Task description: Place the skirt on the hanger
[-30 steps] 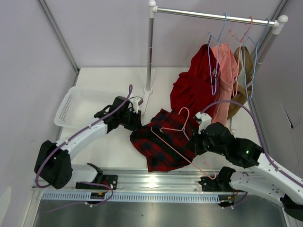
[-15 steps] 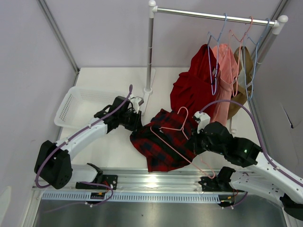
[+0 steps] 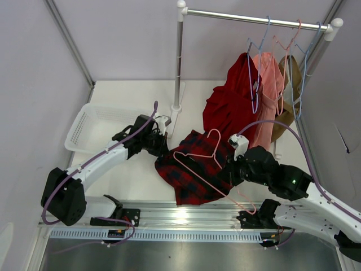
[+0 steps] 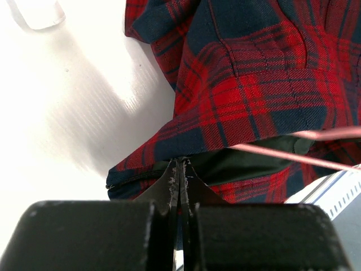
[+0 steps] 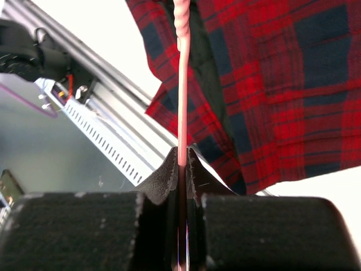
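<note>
Pink hanger (image 5: 183, 84) pinched by right gripper (image 5: 181, 158); left gripper (image 4: 179, 167) pressed closed at skirt (image 4: 254, 73) hem

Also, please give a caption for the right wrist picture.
Right gripper shut on the pink hanger, with the plaid skirt behind it.

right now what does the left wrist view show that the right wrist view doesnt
Only the left wrist view: the left fingers shut on the dark hem edge of the skirt, over the bare white table. Only the right wrist view: the right fingers shut on the wire of the pink hanger. Both: the plaid skirt and a stretch of the hanger wire lying against it.
</note>
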Robot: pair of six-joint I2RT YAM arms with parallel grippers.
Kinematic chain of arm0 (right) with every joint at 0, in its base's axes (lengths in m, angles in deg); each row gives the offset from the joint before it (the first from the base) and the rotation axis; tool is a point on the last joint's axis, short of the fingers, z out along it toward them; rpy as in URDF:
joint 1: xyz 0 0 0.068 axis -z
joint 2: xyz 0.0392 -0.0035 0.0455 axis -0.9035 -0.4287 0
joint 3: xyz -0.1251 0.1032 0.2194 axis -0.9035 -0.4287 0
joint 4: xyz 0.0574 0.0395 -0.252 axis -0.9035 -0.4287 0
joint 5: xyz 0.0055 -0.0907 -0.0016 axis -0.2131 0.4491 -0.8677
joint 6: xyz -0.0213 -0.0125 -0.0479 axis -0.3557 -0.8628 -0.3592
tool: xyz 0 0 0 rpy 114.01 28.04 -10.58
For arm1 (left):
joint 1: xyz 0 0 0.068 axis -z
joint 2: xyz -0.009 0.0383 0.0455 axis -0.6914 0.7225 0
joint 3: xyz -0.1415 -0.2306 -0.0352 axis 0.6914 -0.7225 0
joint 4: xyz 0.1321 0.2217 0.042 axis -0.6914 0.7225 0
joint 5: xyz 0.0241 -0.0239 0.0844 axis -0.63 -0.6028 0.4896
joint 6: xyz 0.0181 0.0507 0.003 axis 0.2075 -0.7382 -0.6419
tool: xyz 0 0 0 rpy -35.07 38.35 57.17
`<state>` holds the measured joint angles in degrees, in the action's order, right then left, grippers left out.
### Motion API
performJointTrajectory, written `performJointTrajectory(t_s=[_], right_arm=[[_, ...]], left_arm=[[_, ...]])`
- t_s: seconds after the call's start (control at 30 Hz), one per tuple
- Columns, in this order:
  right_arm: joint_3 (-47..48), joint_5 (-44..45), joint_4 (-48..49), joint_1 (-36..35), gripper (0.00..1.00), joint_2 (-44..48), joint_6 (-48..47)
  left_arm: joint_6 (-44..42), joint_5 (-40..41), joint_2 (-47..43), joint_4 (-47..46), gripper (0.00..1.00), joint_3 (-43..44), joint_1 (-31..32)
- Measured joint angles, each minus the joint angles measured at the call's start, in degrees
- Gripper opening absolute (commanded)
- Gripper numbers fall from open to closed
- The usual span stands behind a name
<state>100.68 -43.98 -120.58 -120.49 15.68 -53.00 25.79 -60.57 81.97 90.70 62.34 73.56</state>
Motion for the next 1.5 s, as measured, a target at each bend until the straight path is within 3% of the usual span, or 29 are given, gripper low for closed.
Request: performJointTrajectory(t_s=[0.4,1.03,1.5], right_arm=[[-0.8,-0.2,3.8,-4.0,0.0,-0.9,0.1],[-3.5,4.4,9.3,-4.6,0.0,-2.5,0.1],[-4.2,4.5,8.3,-6.0,0.0,0.3,0.8]], left_arm=[[0.0,0.2,-1.5,1.7,0.0,0.0,0.0],[0.0,0.5,-3.8,3.5,0.0,0.0,0.3],[0.5,6.2,-3.8,5.2,0.0,0.2,0.4]])
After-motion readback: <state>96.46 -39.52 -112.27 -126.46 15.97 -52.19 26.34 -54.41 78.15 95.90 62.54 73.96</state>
